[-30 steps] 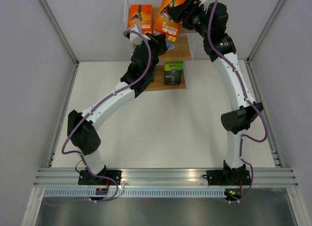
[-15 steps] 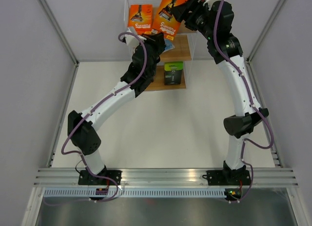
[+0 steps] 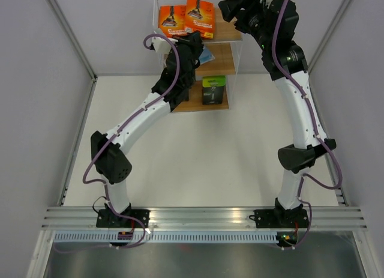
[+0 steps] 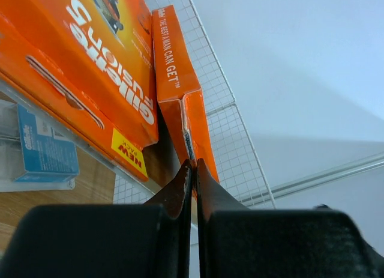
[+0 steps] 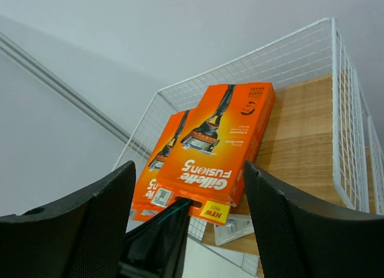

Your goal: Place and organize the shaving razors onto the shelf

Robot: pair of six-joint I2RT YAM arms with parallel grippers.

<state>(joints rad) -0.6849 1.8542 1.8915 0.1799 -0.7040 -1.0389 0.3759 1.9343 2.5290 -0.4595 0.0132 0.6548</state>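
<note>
Two orange shaving razors packs [image 3: 171, 20] [image 3: 200, 17] lie side by side on the top board of the shelf [image 3: 225, 33]. A light-blue blister pack [image 3: 206, 53] rests on the middle board, and a black pack with a lime-green end [image 3: 213, 89] on the lowest board. My right gripper [image 3: 235, 8] hovers open just right of the nearer orange pack [image 5: 213, 149], its pads [image 5: 288, 224] clear of it on both sides. My left gripper [image 4: 192, 165] is shut, empty, its tips against the front edge of an orange pack [image 4: 180, 86] from below.
White wire mesh [image 5: 264, 56] walls the shelf's back and sides. The left arm [image 3: 150, 110] crosses in front of the shelf's left half. Grey partition walls and an aluminium frame [image 3: 72, 38] enclose the white table [image 3: 204, 164].
The right gripper has let go of the orange pack, which now lies flat on the top board, and has drawn back to the right. The left gripper rose a little.
</note>
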